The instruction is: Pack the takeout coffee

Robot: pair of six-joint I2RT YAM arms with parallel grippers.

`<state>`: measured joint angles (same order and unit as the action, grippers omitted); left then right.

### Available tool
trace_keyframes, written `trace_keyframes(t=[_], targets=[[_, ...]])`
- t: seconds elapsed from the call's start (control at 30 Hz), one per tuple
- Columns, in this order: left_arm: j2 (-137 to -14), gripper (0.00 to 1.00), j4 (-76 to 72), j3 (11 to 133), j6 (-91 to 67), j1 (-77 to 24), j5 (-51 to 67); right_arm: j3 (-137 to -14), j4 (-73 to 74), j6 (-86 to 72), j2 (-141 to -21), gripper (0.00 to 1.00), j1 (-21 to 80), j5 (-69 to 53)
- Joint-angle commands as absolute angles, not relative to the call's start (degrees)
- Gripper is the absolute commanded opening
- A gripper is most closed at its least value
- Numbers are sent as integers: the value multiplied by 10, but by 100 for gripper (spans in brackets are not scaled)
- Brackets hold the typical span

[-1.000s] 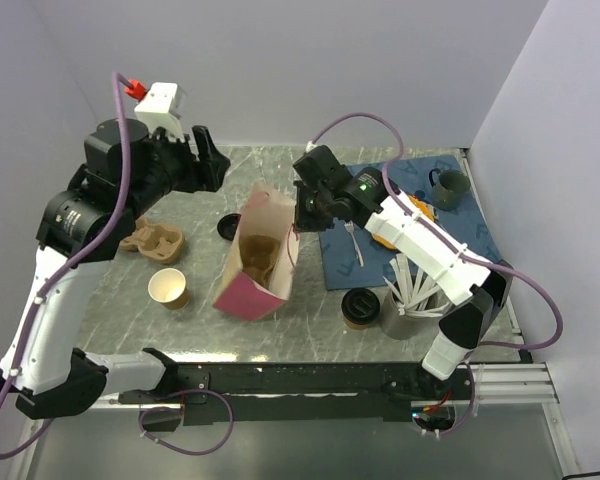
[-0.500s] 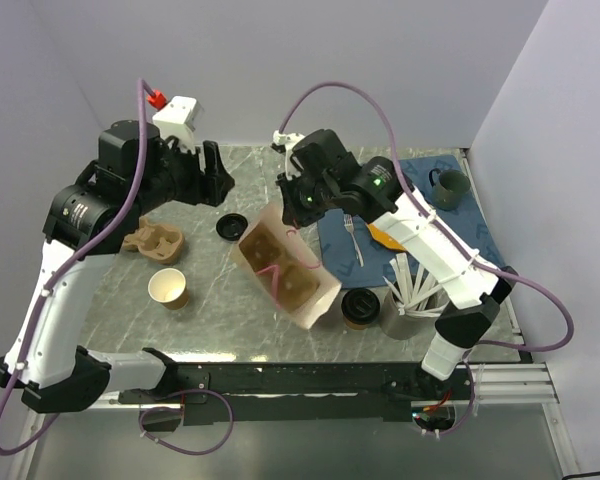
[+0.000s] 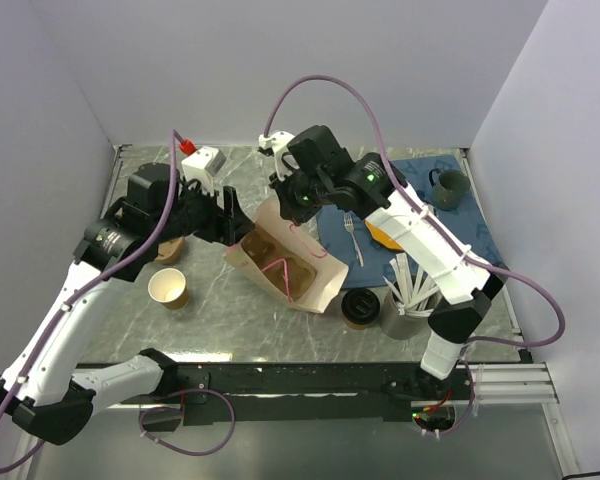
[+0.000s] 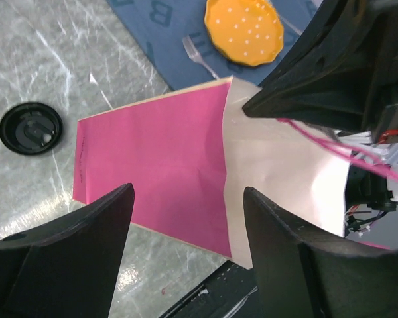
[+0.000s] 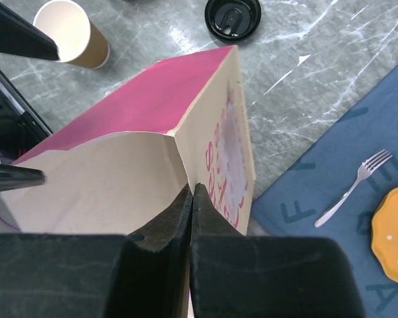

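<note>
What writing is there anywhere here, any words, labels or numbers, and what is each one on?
Blue mat: large dark-blue letters, cut off by the picture edges and partly covered; no whole word can be read.
Paper bag: pink print on its cream side, too skewed and blurred to read.
Nothing else shows legible text.

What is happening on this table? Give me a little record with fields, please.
Bag: paper bag, mouth open, held tilted
Holding: right gripper shut on the bag's rim
Free: left gripper open, over the bag
Coffee: lidded cup on the table beside the bag, not yet packed
Also nearby: open cup, loose lid, fork
</note>
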<state>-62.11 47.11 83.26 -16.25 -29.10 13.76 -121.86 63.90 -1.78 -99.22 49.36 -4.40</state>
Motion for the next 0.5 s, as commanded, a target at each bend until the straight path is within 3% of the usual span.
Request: trace_keyframes(t=[0.0, 0.17, 0.27, 0.3, 0.4, 0.47], targets=[[-608, 73, 426, 805, -171, -299, 111, -1253, 620, -5, -1000, 0, 496, -62], [-615, 68, 431, 798, -156, -312, 85, -1247, 614, -10, -1005, 0, 497, -91], [-625, 54, 445, 801, -156, -323, 70, -1238, 610, -9, -1005, 0, 501, -91], [-627, 44, 452, 802, -159, -327, 67, -1234, 610, -9, -1003, 2, 502, -93], [-621, 24, 477, 795, -189, -343, 36, -1234, 606, -23, -998, 26, 501, -57], [-599, 16, 483, 782, -229, -347, 9, -1251, 620, -64, -1000, 43, 497, -22]])
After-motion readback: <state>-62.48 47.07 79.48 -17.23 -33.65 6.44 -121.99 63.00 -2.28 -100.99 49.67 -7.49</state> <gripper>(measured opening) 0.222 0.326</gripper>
